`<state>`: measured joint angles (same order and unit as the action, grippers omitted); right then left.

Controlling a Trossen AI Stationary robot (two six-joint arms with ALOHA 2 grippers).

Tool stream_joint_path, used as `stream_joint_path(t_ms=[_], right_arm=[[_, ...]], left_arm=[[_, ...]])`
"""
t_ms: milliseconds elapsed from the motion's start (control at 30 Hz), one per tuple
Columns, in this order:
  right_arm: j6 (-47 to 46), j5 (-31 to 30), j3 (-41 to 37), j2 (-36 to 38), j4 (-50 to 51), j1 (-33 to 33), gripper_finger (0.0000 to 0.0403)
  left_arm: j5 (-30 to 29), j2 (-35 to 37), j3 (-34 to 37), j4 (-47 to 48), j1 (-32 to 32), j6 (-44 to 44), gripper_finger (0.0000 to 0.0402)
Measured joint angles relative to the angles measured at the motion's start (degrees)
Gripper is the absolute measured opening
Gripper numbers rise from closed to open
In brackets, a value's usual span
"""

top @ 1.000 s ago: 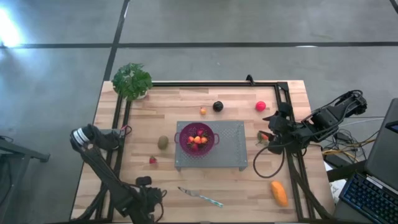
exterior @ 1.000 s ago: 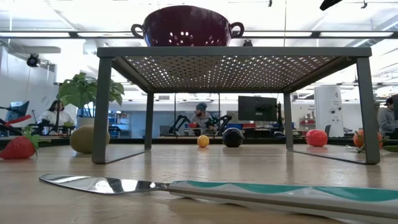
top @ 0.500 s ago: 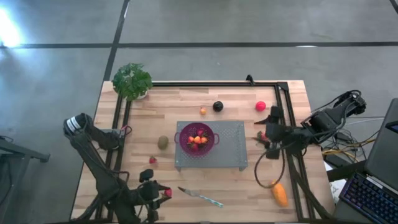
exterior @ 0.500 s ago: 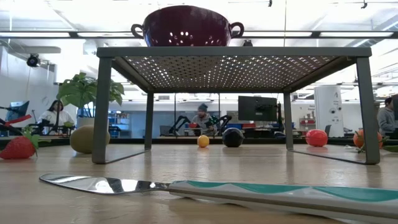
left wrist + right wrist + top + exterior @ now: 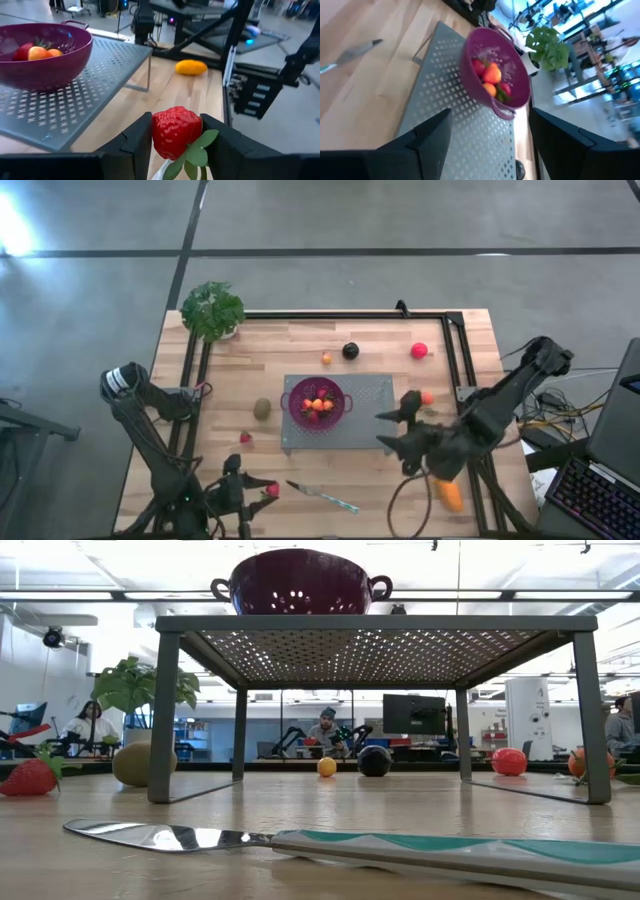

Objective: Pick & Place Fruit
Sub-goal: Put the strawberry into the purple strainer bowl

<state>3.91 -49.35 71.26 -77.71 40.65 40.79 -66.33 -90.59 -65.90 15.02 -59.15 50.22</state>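
So your left end effector [image 5: 176, 145] is clamped on a strawberry [image 5: 175, 131]; the colander [image 5: 318, 403] sits at 1 o'clock. Right end effector [image 5: 398, 430], fingers apart, is nearer it at 9 o'clock.

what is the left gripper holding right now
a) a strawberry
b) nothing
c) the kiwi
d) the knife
a) In the left wrist view a red strawberry with green leaves sits clamped between the dark fingers of the left gripper, near the table's front edge; the kiwi and the knife lie on the table.
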Motion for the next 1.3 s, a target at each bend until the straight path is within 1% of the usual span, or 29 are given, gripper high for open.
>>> stream_joint_path(t_ms=[67, 133, 233, 267, 367, 400, 467, 533, 600, 667, 800, 900, 1100, 1233, 1300], right_arm=[[1.2, -1.5, 0.9, -2.8, -1.0, 1.0, 0.0265], [2.6, -4.2, 2.1, -5.4, -1.7, 2.4, 0.027], [6.1, -8.8, 3.8, -9.4, -4.9, 4.1, 0.0277], [7.7, -10.0, 4.4, -10.6, -6.1, 4.6, 0.0278], [12.3, -11.6, 6.3, -14.1, -10.4, 5.6, 0.0281], [13.7, -12.2, 7.0, -15.3, -11.8, 5.9, 0.028], [16.7, -12.4, 8.3, -17.3, -14.1, 6.3, 0.0276], [19.3, -12.3, 9.5, -19.1, -16.2, 6.5, 0.0268], [21.5, -12.3, 10.9, -20.6, -17.7, 6.5, 0.026], [22.9, -12.3, 12.1, -21.6, -19.1, 6.5, 0.0252], [25.1, -11.9, 13.4, -22.2, -21.6, 6.5, 0.0242], [25.9, -11.8, 13.6, -22.3, -22.8, 6.5, 0.0241], [26.6, -12.1, 13.6, -22.2, -23.4, 6.4, 0.0265], [27.2, -12.2, 13.6, -22.2, -23.5, 6.0, 0.0289], [27.9, -12.3, 13.6, -22.2, -23.5, 5.7, 0.0298]], left_arm=[[-0.2, 0.0, 2.4, -6.9, 0.9, -3.2, 0.0155], [-0.3, 0.0, 4.7, -15.4, 2.0, -6.7, 0.0155], [0.1, 0.0, 8.3, -29.1, 3.8, -14.0, 0.0155], [1.3, 0.0, 9.4, -33.8, 4.6, -17.0, 0.0155], [6.7, 0.0, 12.6, -47.3, 7.2, -25.5, 0.0155], [9.4, 0.0, 13.4, -51.2, 8.2, -27.8, 0.0155], [15.7, 0.0, 14.6, -57.6, 10.4, -32.0, 0.0155], [22.5, 0.0, 15.4, -61.9, 12.7, -34.8, 0.0155], [28.0, 0.0, 15.6, -63.9, 15.0, -36.6, 0.0155], [31.9, 0.0, 15.5, -64.1, 17.3, -37.8, 0.0156], [37.4, 0.0, 14.8, -64.1, 21.4, -39.9, 0.0156], [40.5, 0.0, 13.9, -64.1, 23.9, -41.3, 0.0156], [47.5, 0.0, 12.4, -64.1, 28.1, -43.0, 0.0156], [50.0, -0.6, 11.2, -64.0, 30.1, -42.8, 0.0156], [52.4, -1.1, 10.3, -63.6, 30.8, -42.7, 0.0156]])
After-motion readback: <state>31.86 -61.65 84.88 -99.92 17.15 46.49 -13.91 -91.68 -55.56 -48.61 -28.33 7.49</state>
